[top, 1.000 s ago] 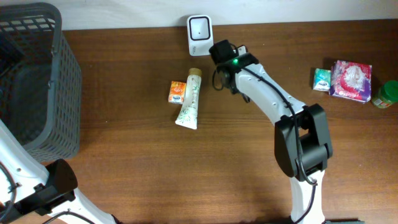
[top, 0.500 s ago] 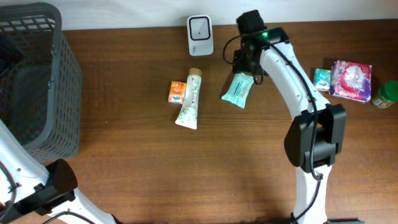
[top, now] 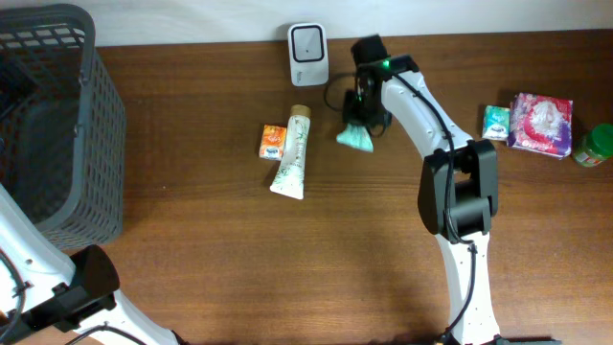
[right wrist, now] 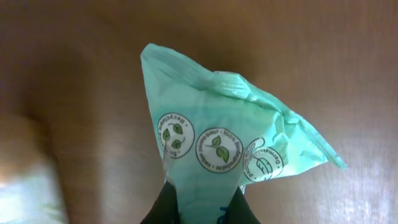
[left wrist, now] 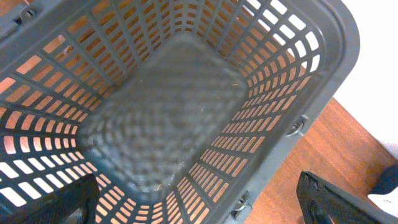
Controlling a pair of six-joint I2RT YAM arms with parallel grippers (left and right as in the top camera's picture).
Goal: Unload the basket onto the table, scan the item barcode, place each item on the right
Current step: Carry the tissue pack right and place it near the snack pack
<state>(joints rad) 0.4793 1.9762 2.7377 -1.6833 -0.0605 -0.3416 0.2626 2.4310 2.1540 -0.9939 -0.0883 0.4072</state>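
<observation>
Right gripper (top: 361,121) clamped on green pouch (top: 356,140), its long axis running out past the fingertips; barcode scanner (top: 308,42) near, off fingers' side. Left gripper (left wrist: 198,208) spread wide, empty, over basket (left wrist: 311,74), well apart.

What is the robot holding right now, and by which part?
The right gripper pinches the mint-green packet by one end; the left gripper is empty.
</observation>
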